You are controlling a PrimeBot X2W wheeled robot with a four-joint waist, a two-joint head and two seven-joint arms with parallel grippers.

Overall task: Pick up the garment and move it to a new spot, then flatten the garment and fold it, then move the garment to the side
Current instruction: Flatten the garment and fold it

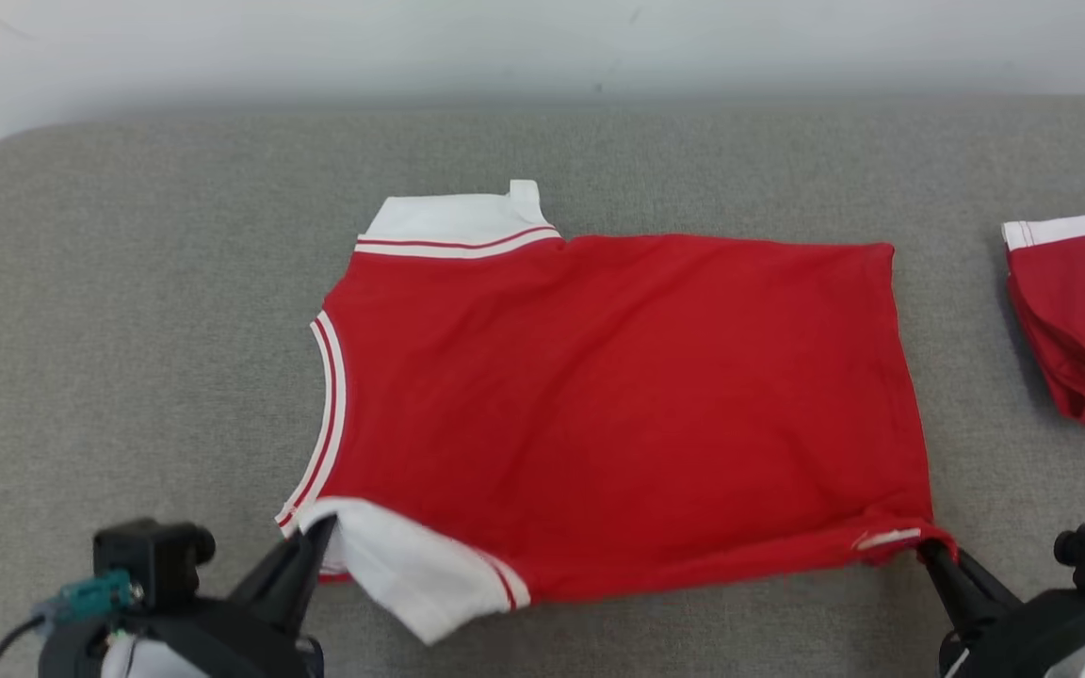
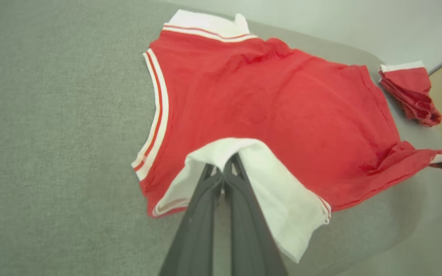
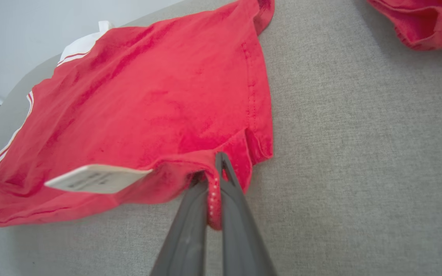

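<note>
The garment is a red shirt with white, red-striped sleeves and collar, spread across the grey padded table. My left gripper is shut on its near white sleeve; in the left wrist view the gripper pinches that sleeve. My right gripper is shut on the near right hem corner; in the right wrist view the gripper has red fabric pinched between its fingers beside a white label. The garment lies mostly flat, lifted slightly at both held corners.
A second red garment with white trim lies folded at the table's right edge, also seen as a folded red pile from the left wrist. A pale wall runs behind the table. Bare grey surface lies to the left.
</note>
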